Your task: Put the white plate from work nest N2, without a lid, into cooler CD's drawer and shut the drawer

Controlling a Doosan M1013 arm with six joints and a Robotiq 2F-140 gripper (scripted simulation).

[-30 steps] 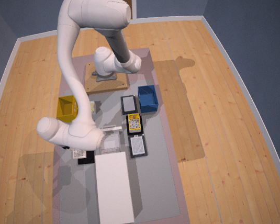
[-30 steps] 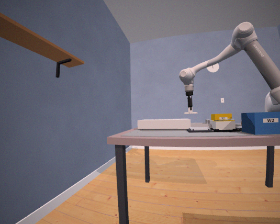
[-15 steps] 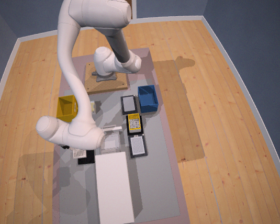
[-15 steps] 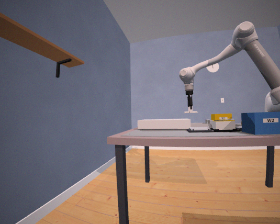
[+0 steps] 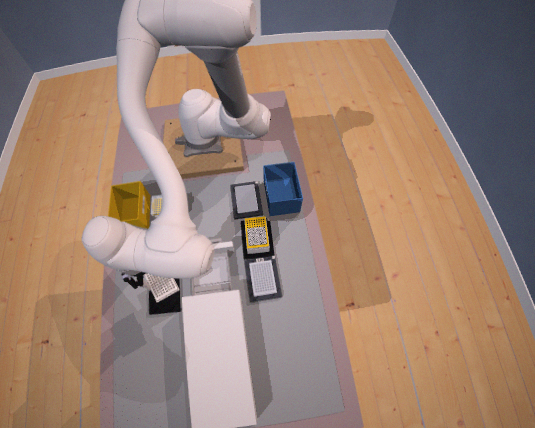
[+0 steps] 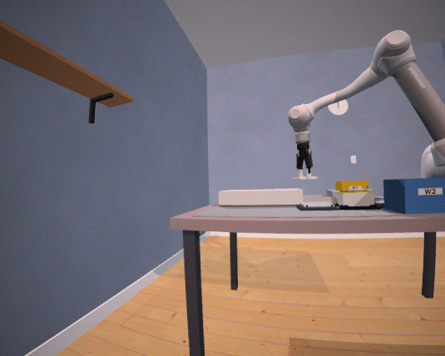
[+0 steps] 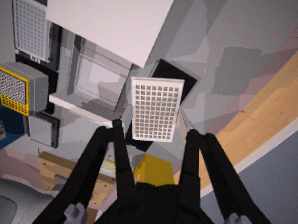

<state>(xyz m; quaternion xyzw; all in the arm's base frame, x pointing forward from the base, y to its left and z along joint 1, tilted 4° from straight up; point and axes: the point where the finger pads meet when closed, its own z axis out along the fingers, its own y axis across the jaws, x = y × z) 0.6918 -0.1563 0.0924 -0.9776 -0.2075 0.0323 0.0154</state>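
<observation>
My gripper (image 7: pixel 154 111) is shut on the white well plate (image 7: pixel 155 107), gripping its two long sides. In the side view the gripper (image 6: pixel 304 166) holds the plate (image 6: pixel 304 177) level and well above the bench. From above, the plate (image 5: pixel 160 286) hangs over the empty black nest (image 5: pixel 164 304), turned a little against it. The nest also shows under the plate in the wrist view (image 7: pixel 172 75). The cooler's white housing (image 5: pixel 217 357) lies beside it, and its drawer (image 5: pixel 212 275) stands pulled out toward the arm's base. The drawer (image 7: pixel 97 82) looks empty.
A yellow bin (image 5: pixel 128 204) stands left and a blue bin (image 5: pixel 282 189) right. Between them a row holds a grey lidded plate in its nest (image 5: pixel 246 198), the yellow tip box (image 5: pixel 256 233) and another white plate in a nest (image 5: pixel 262 277). The arm's forearm hides part of the bench.
</observation>
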